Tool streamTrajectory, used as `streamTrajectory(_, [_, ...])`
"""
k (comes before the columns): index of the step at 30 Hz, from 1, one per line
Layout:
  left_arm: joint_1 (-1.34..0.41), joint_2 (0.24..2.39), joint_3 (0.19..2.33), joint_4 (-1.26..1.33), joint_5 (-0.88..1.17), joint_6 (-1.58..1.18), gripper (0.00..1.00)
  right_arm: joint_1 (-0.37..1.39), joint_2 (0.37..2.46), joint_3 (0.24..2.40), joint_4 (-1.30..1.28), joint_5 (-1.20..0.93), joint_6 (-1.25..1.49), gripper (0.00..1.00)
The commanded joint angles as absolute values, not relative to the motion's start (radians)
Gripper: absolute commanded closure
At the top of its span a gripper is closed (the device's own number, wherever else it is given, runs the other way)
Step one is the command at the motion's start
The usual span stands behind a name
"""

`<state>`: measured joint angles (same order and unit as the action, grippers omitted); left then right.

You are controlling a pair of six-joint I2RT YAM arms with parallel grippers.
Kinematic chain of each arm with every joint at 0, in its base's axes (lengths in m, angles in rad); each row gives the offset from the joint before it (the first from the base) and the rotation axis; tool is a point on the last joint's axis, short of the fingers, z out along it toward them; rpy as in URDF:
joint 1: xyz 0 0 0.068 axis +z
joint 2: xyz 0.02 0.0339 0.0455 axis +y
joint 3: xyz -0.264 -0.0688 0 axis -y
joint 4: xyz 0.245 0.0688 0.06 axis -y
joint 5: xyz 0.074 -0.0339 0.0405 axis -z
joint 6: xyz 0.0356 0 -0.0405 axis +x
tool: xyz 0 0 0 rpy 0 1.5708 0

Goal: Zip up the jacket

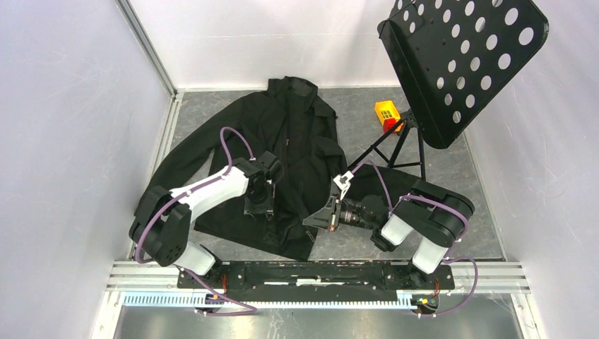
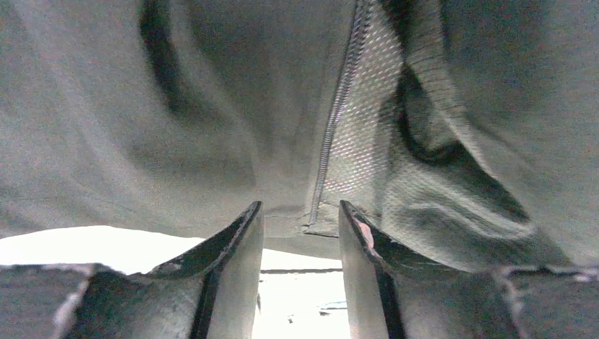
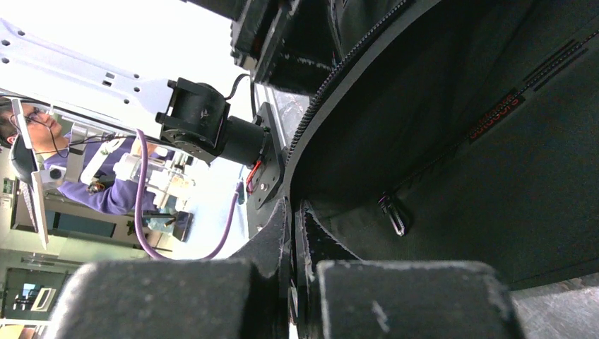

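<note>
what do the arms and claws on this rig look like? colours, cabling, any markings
Both arms match: the left arm and right arm have white link shells between chunky black joint housings, with a purple cable looping outside each. The left claw is two dark tapered blades with paler inner faces; the right claw is black and scuffed. No legible markings.
</note>
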<state>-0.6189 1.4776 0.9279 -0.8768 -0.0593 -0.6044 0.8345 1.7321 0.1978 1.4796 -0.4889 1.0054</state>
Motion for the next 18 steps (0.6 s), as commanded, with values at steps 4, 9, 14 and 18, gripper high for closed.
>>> streamTrajectory(4, [-0.640,1.526,0.920,-0.937,-0.106,-0.585,0.53,0.829,1.712,0.189,1.951,-0.487,1.001,1.00])
streamTrajectory(9, [-0.643,1.550,0.913,-0.912,-0.108,-0.583,0.48,0.829,1.710,0.189,1.956,-0.487,1.005,1.00])
streamTrajectory(14, [-0.646,1.591,0.908,-0.883,-0.112,-0.579,0.48,0.829,1.709,0.187,1.956,-0.488,1.005,1.00])
streamTrajectory(18, [-0.653,1.601,0.901,-0.867,-0.113,-0.578,0.47,0.828,1.709,0.189,1.956,-0.490,1.006,1.00])
